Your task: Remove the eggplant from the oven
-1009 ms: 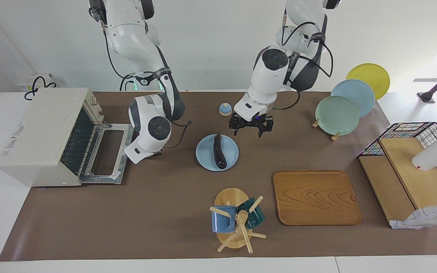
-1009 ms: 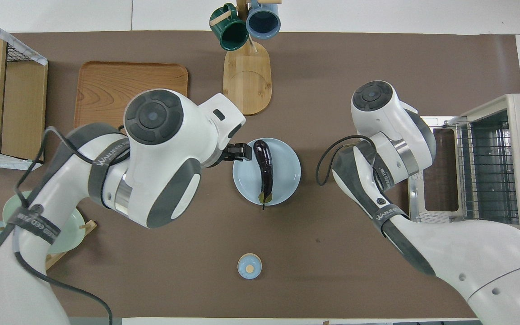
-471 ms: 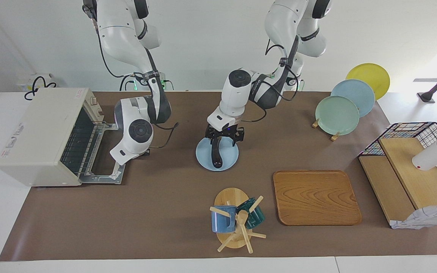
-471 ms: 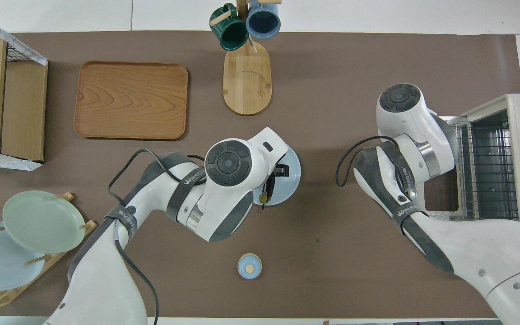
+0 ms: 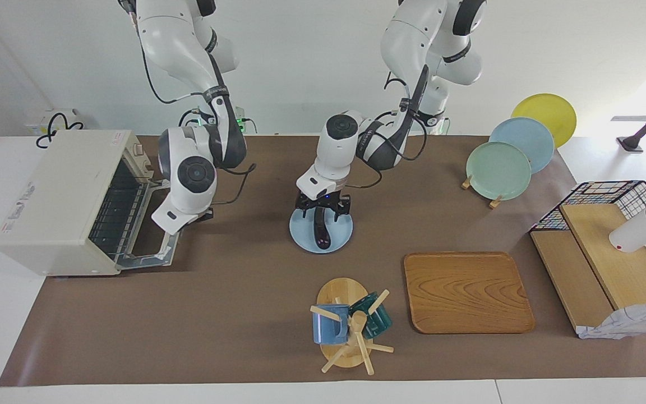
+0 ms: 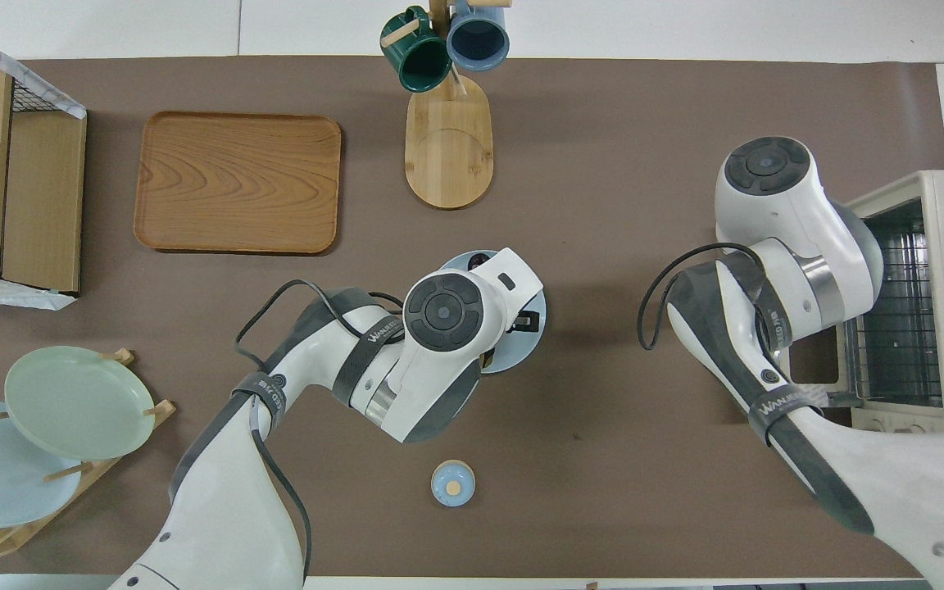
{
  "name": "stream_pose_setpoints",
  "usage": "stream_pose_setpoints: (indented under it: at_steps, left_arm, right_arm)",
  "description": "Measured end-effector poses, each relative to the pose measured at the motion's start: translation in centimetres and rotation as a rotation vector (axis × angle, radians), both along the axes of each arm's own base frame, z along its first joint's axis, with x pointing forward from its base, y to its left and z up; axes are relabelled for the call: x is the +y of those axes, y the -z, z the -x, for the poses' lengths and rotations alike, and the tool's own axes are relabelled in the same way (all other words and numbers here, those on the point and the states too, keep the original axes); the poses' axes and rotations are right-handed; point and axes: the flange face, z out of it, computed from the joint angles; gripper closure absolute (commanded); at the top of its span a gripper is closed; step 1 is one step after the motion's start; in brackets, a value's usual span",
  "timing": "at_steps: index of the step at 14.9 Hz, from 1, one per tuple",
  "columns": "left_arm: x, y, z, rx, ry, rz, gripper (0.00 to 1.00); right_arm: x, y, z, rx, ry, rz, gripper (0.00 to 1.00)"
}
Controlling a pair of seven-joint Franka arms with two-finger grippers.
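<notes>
The dark purple eggplant point(image 5: 319, 234) lies on a light blue plate point(image 5: 341, 235) at the middle of the table, outside the oven. My left gripper point(image 5: 323, 212) is down over the eggplant's stem end, open, with a finger on either side. In the overhead view the left hand covers most of the plate point(image 6: 534, 332). The cream oven point(image 5: 59, 196) stands at the right arm's end of the table, its door point(image 5: 152, 247) partly raised and its wire rack point(image 5: 115, 216) bare. My right gripper point(image 5: 204, 214) hangs in front of the oven, under the door's edge, pushing it up.
A mug rack point(image 5: 348, 325) and a wooden tray point(image 5: 466, 292) lie farther from the robots than the plate. A small blue knob point(image 6: 452, 483) lies nearer. A plate stand point(image 5: 499, 168) and a wire basket with boards point(image 5: 609, 247) stand at the left arm's end.
My left gripper has swung in from beside the plate and come down over the eggplant. My right hand has pushed the oven's open door partly up.
</notes>
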Motion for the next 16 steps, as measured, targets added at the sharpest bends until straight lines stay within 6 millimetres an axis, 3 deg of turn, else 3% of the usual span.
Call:
stream_pose_setpoints:
  at_steps: [4,7,9,10,11,12,15,16]
  left_arm:
    - [0.0,0.7,-0.3,-0.012,-0.005,0.008,0.01]
    - [0.0,1.1,-0.4,-0.013,-0.006,0.009,0.10]
    - [0.1,1.1,-0.5,-0.014,-0.009,0.009,0.30]
    - [0.2,1.1,-0.6,-0.015,-0.011,0.008,0.46]
    - [0.2,1.1,-0.7,-0.015,-0.012,0.008,0.50]
    - [0.3,1.1,-0.8,-0.016,-0.013,0.008,0.64]
    - [0.3,0.9,-0.9,-0.017,-0.013,0.009,1.00]
    - [0.2,0.8,-0.9,-0.019,-0.013,0.010,1.00]
  right_arm:
    - [-5.7,-7.5,1.0,-0.028,-0.023,-0.022,1.00]
    - [-9.6,-9.8,2.2,-0.004,-0.019,-0.031,1.00]
    - [-10.8,-10.9,2.9,0.013,-0.021,-0.040,0.98]
    - [-11.0,-11.8,3.3,0.013,-0.018,-0.045,0.90]
    - [-11.0,-13.2,3.8,0.009,-0.010,-0.053,0.82]
    - [-10.8,-15.1,4.3,-0.008,0.004,-0.077,0.75]
    - [-9.0,-20.8,4.7,-0.115,0.039,-0.244,0.69]
    - [-8.5,-21.7,4.6,-0.137,0.044,-0.287,0.69]
